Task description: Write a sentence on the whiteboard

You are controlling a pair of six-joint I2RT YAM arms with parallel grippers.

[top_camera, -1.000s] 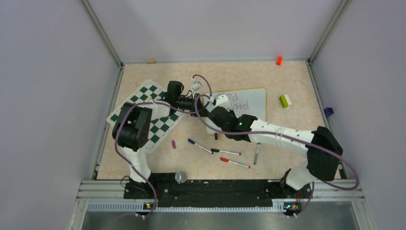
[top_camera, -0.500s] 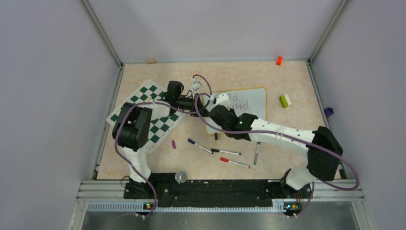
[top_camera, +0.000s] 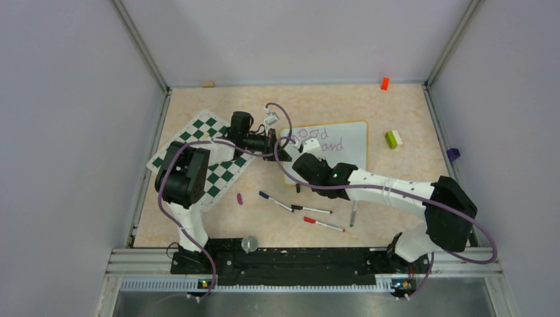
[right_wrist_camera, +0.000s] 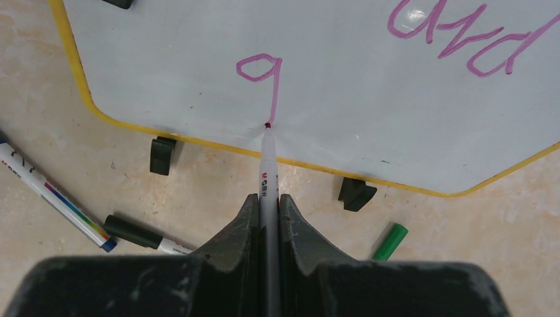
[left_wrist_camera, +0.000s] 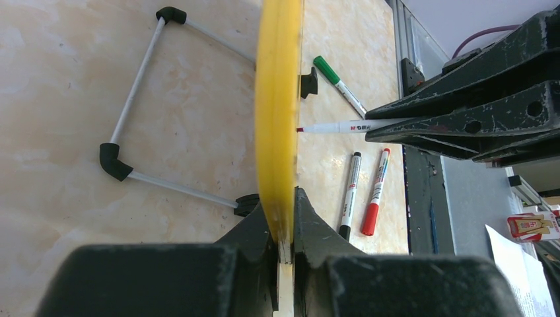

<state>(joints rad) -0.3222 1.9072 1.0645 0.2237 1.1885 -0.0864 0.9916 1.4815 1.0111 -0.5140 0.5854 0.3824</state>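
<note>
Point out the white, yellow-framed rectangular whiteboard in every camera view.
Top external: the whiteboard lies at centre, right of the green-and-white chessboard mat.
Left wrist: seen edge-on, a vertical yellow band at centre.
Right wrist: its white face fills the upper frame.
Shared landmark: the black clip on its long edge.

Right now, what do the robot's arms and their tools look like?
Both arms are white tubes with chunky black joints: the left arm and the right arm. A purple cable loops along each, and a small green light glows on the right one. The left tool and right tool are pairs of black wedges, a bit scuffed.
</note>
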